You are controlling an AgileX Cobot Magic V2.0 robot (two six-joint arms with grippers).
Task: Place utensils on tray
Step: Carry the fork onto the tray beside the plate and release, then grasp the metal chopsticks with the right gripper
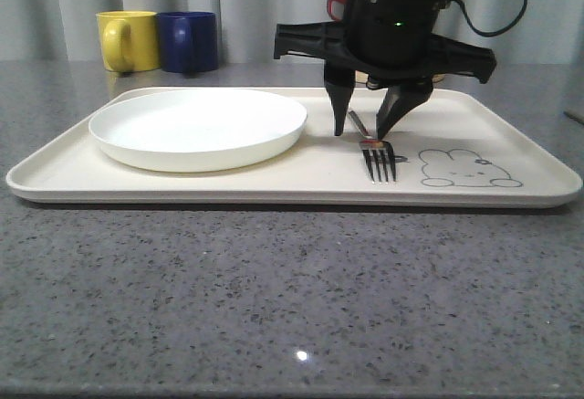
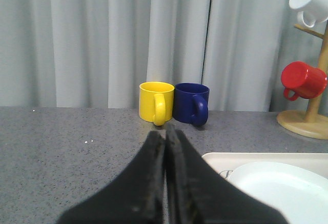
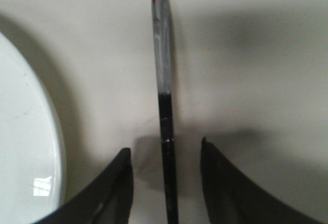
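While the fork lies flat on the tray, entries run as follows.

Fork [image 1: 379,154]: silver, four tines toward the lower edge of the front view, right of centre; the handle runs up between the right gripper's fingers; in the right wrist view the handle [image 3: 164,80] lies on the cream surface, clear of both fingers.
Tray [image 1: 274,184]: cream, low rim, across the middle of the front view; grey rabbit drawing [image 1: 467,169] at its lower right, just beside the tines. No readable writing or brand shows.
Plate [image 1: 197,127]: round, white, on the tray's left half.
Right gripper [image 1: 363,130]: jaws parted, tips down at the tray either side of the handle, holding nothing.
Left gripper [image 2: 165,137]: fingers pressed together, nothing between them, above the grey counter.
Yellow mug [image 1: 128,40]: upper left, on the counter.
Blue mug [image 1: 189,41]: touching the yellow one.
Mug stand [image 2: 313,80]: wooden, right edge of the left wrist view, with one red and one white mug.
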